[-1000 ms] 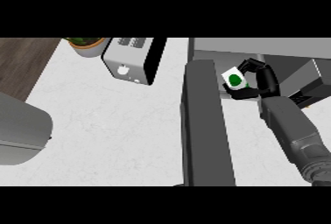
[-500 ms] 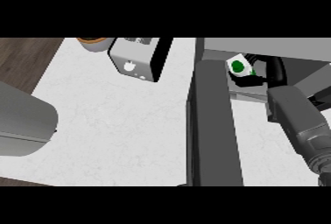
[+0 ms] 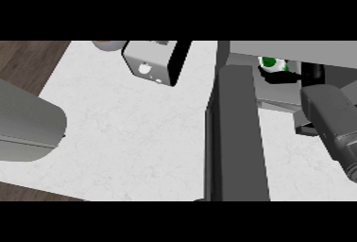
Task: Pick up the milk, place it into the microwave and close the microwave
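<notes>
The milk [image 3: 269, 62], a white carton with a green mark, sits at the upper right of the frame, just under the grey top edge of the microwave [image 3: 300, 47] and seemingly inside its cavity. The right hand [image 3: 307, 75] shows only as black parts beside the carton; whether it grips the carton I cannot tell. Its grey forearm [image 3: 333, 125] runs down the right edge. The open microwave door [image 3: 237, 137] stands as a dark slab down the middle right. A toaster [image 3: 155, 59] sits at upper centre on the white counter [image 3: 125, 137].

The placing step looks nearly finished. Next, the hand should let go, back out past the door, then swing the door shut.
</notes>
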### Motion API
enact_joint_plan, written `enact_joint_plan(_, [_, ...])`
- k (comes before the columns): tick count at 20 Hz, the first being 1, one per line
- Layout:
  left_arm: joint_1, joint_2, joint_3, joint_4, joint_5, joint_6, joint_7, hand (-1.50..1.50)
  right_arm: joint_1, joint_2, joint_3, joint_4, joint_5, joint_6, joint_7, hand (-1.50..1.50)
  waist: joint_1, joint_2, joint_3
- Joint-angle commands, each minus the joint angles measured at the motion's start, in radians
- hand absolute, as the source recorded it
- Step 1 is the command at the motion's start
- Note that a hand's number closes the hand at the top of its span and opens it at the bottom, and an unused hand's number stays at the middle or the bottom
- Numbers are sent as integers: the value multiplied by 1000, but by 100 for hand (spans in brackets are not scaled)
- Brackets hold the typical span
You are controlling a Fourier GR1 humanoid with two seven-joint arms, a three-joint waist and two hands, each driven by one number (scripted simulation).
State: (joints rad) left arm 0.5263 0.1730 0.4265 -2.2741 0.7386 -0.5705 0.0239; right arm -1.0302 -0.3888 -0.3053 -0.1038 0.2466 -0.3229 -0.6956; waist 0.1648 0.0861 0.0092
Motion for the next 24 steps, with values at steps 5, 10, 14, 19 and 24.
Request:
enact_joint_plan(5, [-38,7,-4,12,-7,5,-2,-150,-14,-45,-15,0,-7,-9,2,150,18,14,2])
enact_joint_plan(10, [-48,26,0,20,-10,10,13,-150,-31,-51,-15,8,-3,-8,18,150,30,16,2])
enact_joint_plan(14, [-63,46,19,21,-27,12,15,-150,-23,-60,-18,11,-4,-18,14,150,40,26,4])
enact_joint_plan(19, [-75,49,9,27,-45,14,22,-150,-37,-60,-23,14,-6,-25,23,150,44,26,4])
enact_joint_plan(24, [-90,63,12,38,-51,6,23,-150,-4,-105,47,36,77,-196,57,150,55,38,-6])
